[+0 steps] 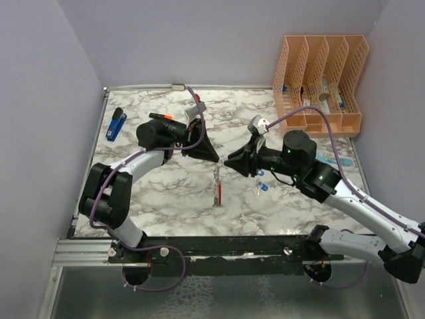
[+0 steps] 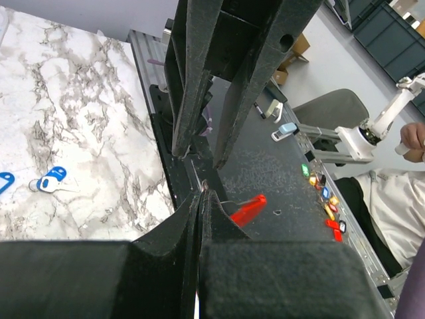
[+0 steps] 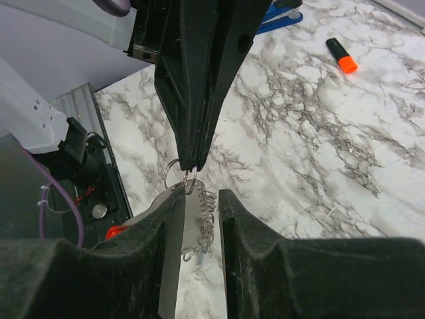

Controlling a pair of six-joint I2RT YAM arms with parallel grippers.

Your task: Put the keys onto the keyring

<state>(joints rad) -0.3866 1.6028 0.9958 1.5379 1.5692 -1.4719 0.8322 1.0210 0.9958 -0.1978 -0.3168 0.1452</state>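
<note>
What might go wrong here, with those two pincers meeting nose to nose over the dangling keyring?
1. The left pincer pinches only the thin wire ring of the keyring, and the rest hangs free. A nudge could make it slip out and drop.
2. The right pincer stands open beside the dangling chain, its tips very near the left one's. Closing might snag the chain or knock the tips together.

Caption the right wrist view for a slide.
The left gripper pinches the keyring by its metal ring from above; the open right gripper is just short of its dangling chain over the marble table.
</note>
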